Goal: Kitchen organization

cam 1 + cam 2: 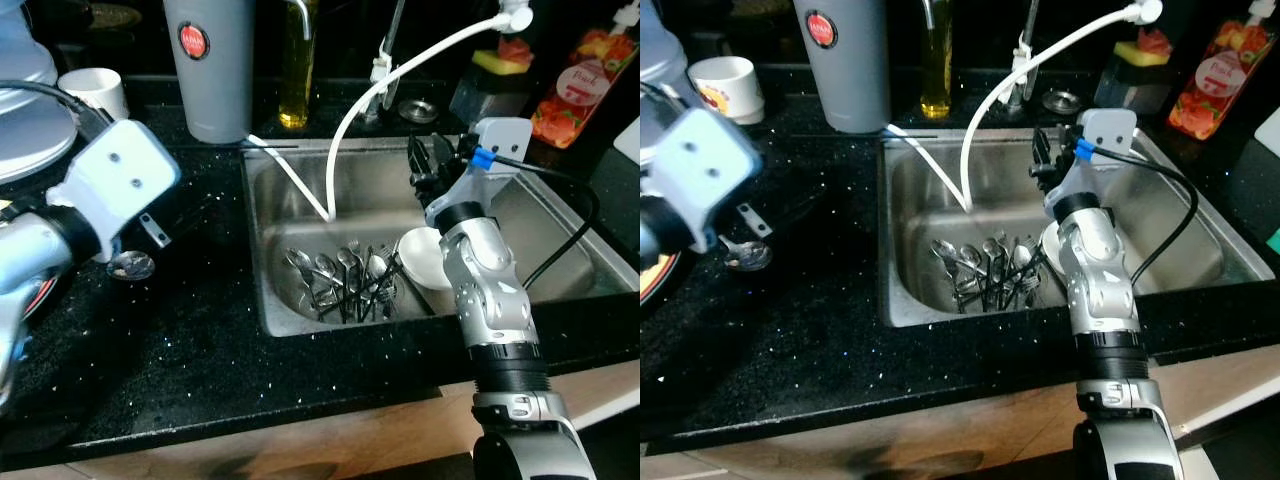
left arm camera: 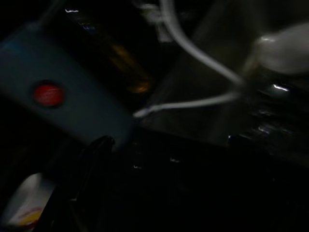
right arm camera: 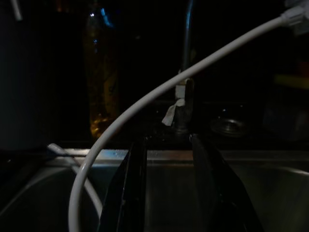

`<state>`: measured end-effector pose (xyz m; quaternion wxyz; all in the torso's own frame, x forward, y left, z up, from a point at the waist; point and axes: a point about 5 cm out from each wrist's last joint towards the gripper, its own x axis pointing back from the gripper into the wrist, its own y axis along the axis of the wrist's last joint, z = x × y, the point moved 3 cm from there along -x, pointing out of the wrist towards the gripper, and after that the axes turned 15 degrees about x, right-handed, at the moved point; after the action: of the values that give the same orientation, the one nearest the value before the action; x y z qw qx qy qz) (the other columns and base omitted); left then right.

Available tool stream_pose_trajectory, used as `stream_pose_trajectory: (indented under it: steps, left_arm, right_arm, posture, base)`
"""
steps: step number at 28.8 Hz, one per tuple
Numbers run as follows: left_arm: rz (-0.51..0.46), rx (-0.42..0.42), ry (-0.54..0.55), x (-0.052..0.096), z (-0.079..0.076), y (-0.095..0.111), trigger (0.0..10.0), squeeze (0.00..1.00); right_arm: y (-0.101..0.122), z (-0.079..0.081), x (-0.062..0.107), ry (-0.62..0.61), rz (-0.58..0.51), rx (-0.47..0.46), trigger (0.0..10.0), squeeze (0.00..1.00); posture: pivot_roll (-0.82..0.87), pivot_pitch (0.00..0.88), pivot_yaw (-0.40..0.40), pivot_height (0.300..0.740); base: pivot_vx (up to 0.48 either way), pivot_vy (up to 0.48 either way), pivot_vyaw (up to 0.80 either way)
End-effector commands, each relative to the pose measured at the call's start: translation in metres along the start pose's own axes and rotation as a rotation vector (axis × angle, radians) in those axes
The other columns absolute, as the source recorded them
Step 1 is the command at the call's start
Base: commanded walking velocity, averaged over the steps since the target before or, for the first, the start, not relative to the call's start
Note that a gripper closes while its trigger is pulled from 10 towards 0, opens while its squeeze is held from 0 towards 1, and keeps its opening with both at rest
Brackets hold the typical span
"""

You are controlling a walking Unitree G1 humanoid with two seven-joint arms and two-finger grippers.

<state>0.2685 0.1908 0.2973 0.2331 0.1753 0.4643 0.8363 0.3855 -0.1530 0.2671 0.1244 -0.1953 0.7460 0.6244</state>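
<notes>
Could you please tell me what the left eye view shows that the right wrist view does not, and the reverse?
The left eye view alone shows the cutlery and white bowl in the sink, plus a spoon on the counter. The right wrist view adds only a closer look at the right end effector open, with nothing between its fingers. Both share the white hose, oil bottle and faucet.

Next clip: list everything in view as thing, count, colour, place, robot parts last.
sink: one, steel, set in the black counter
cutlery: a pile, silver, sink bottom
white bowl: one, in the sink beside the cutlery
hose: one, white, arcing into the sink
grey canister: one, behind the sink
oil bottle: one, yellow, beside the canister
cup: one, white, counter's left
spoon: one, silver, on the counter
left gripper: over the counter
right gripper: fingers apart, over the sink
</notes>
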Motion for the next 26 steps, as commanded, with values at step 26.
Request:
stream_pose_trajectory:
  steps: [26]
  left_arm:
    - [0.415, -0.047, 0.101, 0.002, 0.002, -0.115, 7.7, 0.0]
  right_arm:
    - [-0.002, -0.003, 0.0, -0.006, 0.009, -0.002, 10.0, 0.0]
  posture:
    - [0.24, 0.068, -0.075, 0.74]
  base:
    - [0.0, 0.0, 0.0]
